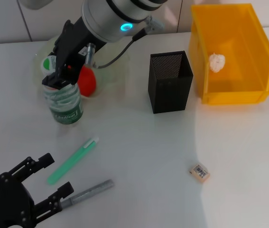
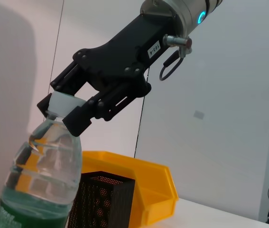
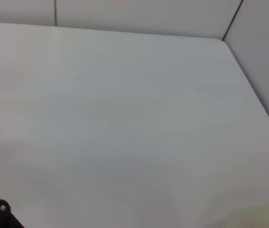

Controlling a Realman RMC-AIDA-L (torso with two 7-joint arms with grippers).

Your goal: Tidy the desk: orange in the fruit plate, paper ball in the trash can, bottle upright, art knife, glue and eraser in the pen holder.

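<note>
Yellow trash can (image 1: 257, 71) sits at the far right of the table with the paper ball (image 1: 216, 62) lying inside it. The black mesh pen holder (image 1: 170, 81) stands just beside it on its left, and I can't see anything in it from this angle.

The action is on the far left side. The right gripper (image 1: 57, 81) reaches in from the back and is clamped on the top of the bottle (image 1: 64, 105). The left wrist view shows it best: the right gripper (image 2: 62, 107) has its fingers (image 2: 79, 118) pinched on either side of the white cap. The bottle (image 2: 39, 175) stands upright under it, base on the table in the head view.

Right behind the bottle is the orange (image 1: 87, 80), touching or nearly touching it from this angle. The pale-green fruit plate (image 1: 41, 50) shows only faintly back there, so I can't tell for sure whether the orange is inside it.

The left gripper (image 1: 57, 174) is down in the near-left corner with its fingers spread wide, holding nothing. The green glue (image 1: 73, 160) lies on the table between those fingers, and the grey art knife (image 1: 88, 192) lies by the nearer one. The eraser (image 1: 199, 172) lies alone on the table, well off to the right.
</note>
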